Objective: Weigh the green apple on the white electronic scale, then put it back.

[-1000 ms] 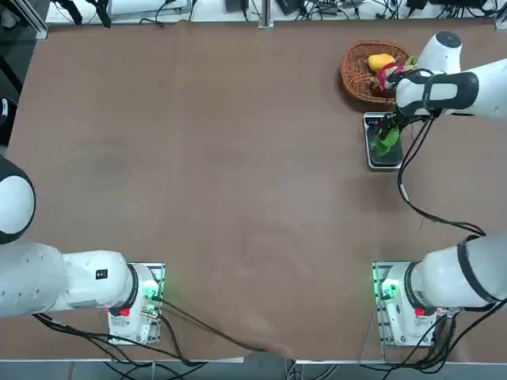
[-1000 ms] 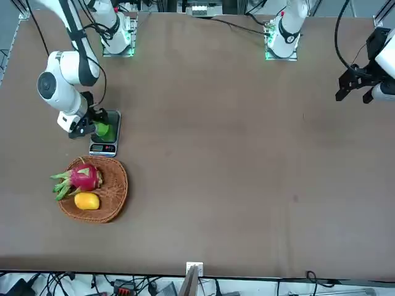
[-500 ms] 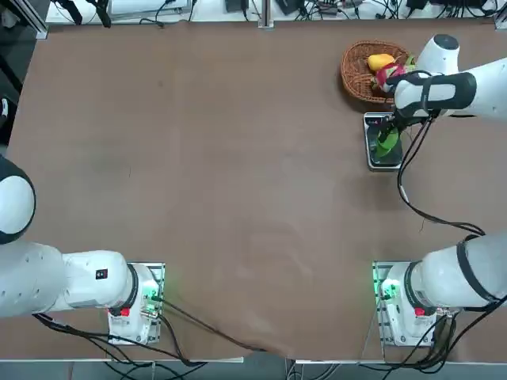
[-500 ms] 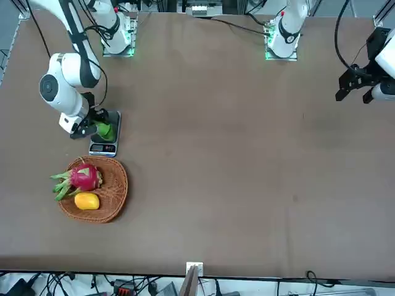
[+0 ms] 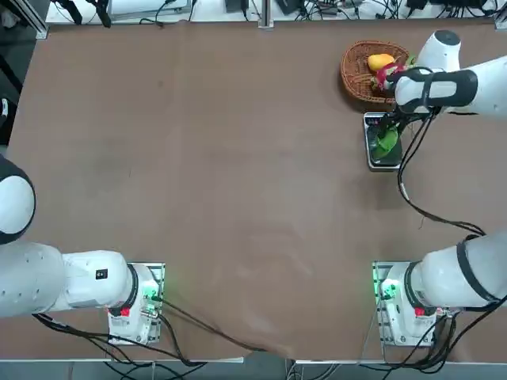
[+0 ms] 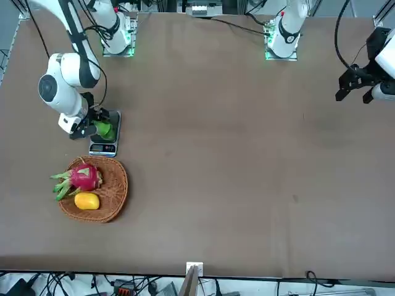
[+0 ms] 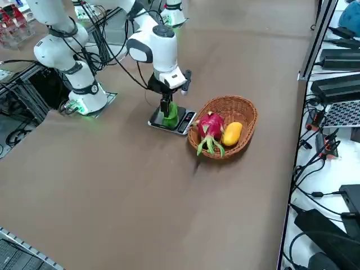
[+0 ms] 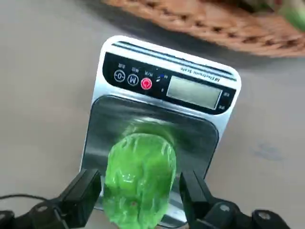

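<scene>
Green apple (image 8: 139, 179) resting on the dark plate of the white electronic scale (image 8: 162, 90), near the table's (image 5: 238, 158) far right corner, display strip toward the wicker basket (image 5: 358, 71) just beyond. Right gripper (image 8: 141, 195) straddling the apple, fingers (image 8: 85, 193) spread, clear of its sides, released. Pink dragon fruit (image 7: 210, 125) and yellow-orange fruit (image 7: 231, 133) lying in the basket.

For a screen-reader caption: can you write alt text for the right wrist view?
A green apple sits on the dark plate of a white electronic scale, between the open fingers of the right gripper, which do not touch it. A wicker basket lies just beyond the scale's display end.
</scene>
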`<state>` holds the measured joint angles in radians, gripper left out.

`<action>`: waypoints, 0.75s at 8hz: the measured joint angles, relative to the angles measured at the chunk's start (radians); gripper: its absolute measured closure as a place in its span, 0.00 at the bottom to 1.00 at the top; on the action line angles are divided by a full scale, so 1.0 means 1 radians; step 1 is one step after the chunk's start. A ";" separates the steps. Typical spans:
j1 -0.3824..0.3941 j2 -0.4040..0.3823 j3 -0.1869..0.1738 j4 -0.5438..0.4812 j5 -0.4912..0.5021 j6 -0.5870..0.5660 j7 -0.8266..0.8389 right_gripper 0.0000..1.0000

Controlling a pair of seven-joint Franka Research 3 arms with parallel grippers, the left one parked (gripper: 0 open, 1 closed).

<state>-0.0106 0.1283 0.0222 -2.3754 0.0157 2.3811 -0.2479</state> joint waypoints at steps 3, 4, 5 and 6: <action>0.000 -0.036 0.000 0.173 0.004 -0.185 0.037 0.00; 0.000 -0.043 0.000 0.256 0.004 -0.259 0.052 0.00; 0.000 -0.046 0.000 0.336 0.005 -0.318 0.060 0.00; 0.000 -0.046 -0.001 0.396 0.006 -0.353 0.065 0.00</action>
<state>-0.0111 0.0822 0.0216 -1.9796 0.0215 2.0276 -0.1833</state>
